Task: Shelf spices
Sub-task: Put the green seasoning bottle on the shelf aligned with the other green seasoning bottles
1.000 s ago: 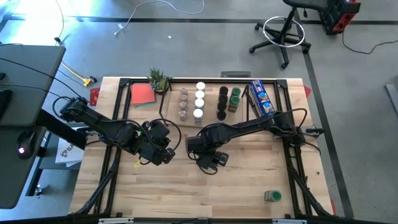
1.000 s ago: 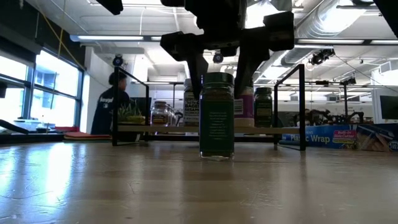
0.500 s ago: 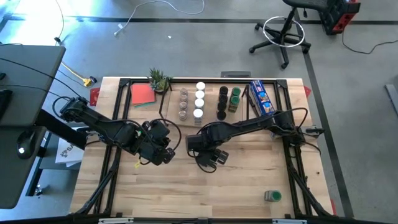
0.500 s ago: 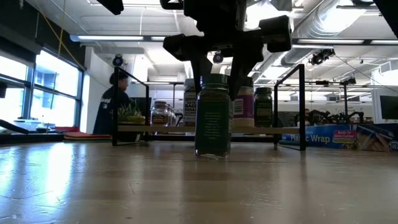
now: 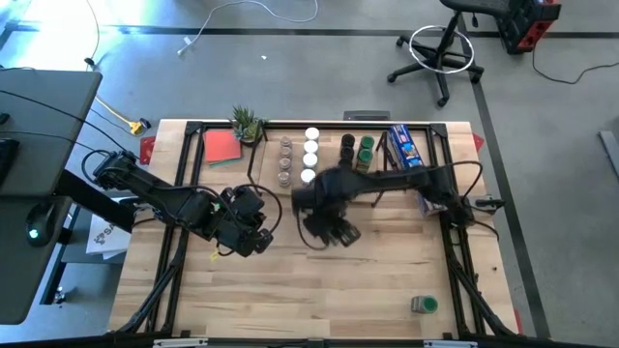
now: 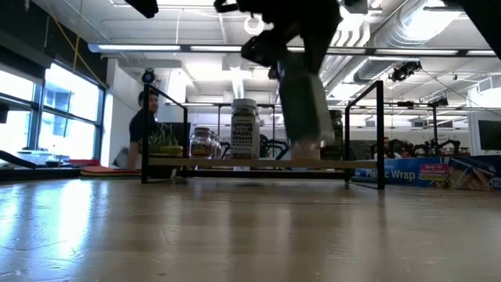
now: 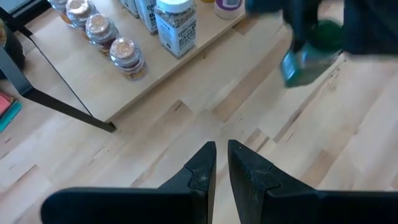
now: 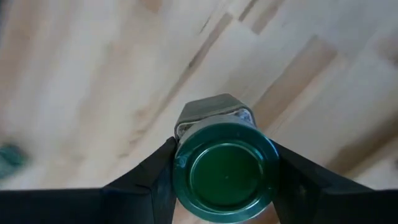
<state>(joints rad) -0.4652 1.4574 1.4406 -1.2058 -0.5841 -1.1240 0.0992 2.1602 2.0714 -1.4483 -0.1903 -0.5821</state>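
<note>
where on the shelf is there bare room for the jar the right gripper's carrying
The shelf has bare wood at its front edge and right of the green-lidded jars, before the blue box. The middle is crowded: brown-topped jars, white-lidded jars, black-lidded jars. The right gripper holds the green-lidded jar.

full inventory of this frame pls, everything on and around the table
spice jar in right pincer: 1, green lid, lifted off the table near the rack
spice jar, loose: 1, green, lying near the table's front right corner
spice jars on rack: about a dozen, in rows; white, brownish, black and green lids
rack: 1, light wood with black wire frame, back centre of table
plastic wrap box: 1, blue, right of the rack
potted plant: 1, green, left of the rack
red pad: 1, beside the plant
office chair: 1, black, on the floor behind the table
person: 1, dark top, behind the table
left pincer: shut, empty, above bare table
right pincer: shut on the green-lidded jar
</note>
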